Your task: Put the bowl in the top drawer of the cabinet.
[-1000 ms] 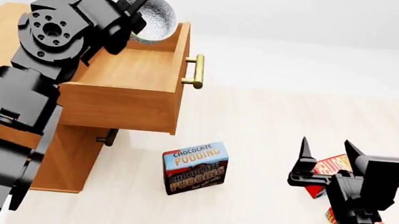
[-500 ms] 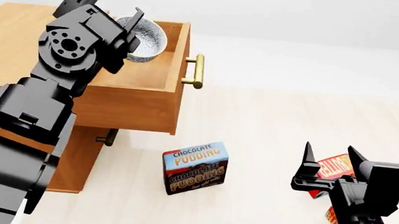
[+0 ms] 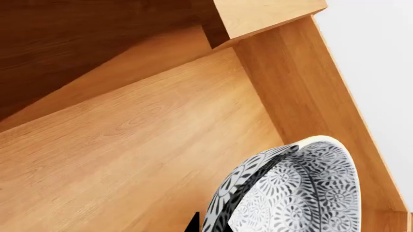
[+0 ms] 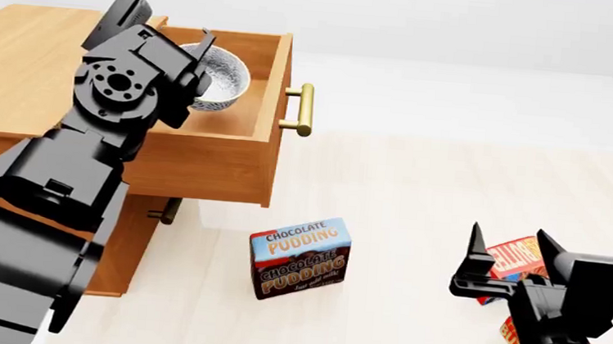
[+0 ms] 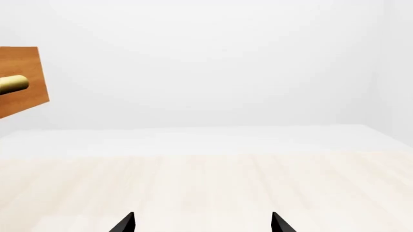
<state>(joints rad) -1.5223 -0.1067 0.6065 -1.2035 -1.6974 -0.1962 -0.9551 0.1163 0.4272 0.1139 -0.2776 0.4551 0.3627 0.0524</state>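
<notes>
The bowl [image 4: 219, 78], grey-patterned inside and outside, hangs inside the open top drawer [image 4: 211, 161] of the cabinet [image 4: 29, 60]. My left gripper [image 4: 196, 71] is shut on its rim from the cabinet side. In the left wrist view the bowl [image 3: 303, 193] is tilted above the drawer's wooden floor [image 3: 129, 145], near a side wall [image 3: 303, 92]; both black fingertips show, one each side of its rim. My right gripper [image 4: 508, 255] stands open and holds nothing, low over the floor at the right; its two tips flank bare floor [image 5: 201, 224].
The drawer's brass handle [image 4: 305, 109] sticks out toward the room and also shows in the right wrist view, brass handle [image 5: 13, 84]. The lower drawer's handle [image 4: 169, 209] sits under the open drawer. A chocolate pudding box [image 4: 300, 258] stands on the floor; a red box [image 4: 515, 256] lies behind my right gripper.
My left arm has lowered the bowl from above the drawer's far corner down into the drawer. The right gripper has sunk slightly.
</notes>
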